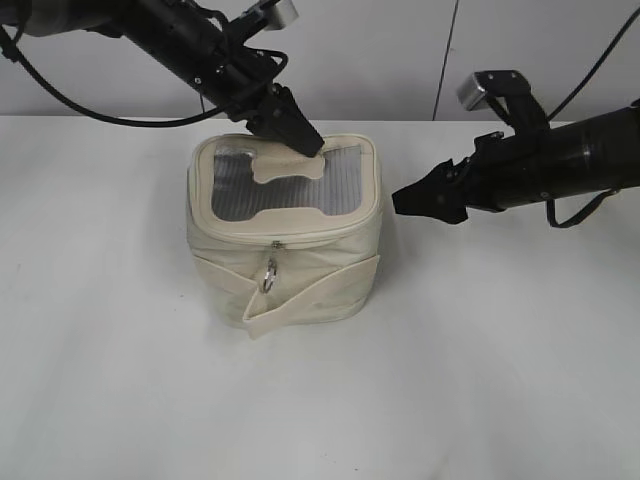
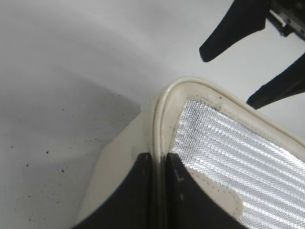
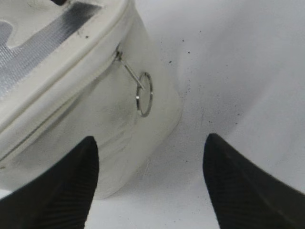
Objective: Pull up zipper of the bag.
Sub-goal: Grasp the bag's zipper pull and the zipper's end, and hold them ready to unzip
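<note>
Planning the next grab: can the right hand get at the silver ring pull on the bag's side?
Probably yes: the right hand is open, apart from the bag, with the ring pull hanging unobstructed ahead.

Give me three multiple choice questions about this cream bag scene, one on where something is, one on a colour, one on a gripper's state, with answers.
1. Where does the left gripper rest?
A. on the bag's lid
B. on the table beside the bag
C. under the bag

2. What colour is the mesh window in the lid?
A. red
B. grey
C. green

3. How is the right gripper?
A. shut on the ring pull
B. shut on the strap
C. open, holding nothing

Answers: 1 A, its tips sit at the lid's rear edge on the bag. 2 B, it shows silvery grey. 3 C, the right wrist view shows its fingers spread, with the ring pull hanging free.
</note>
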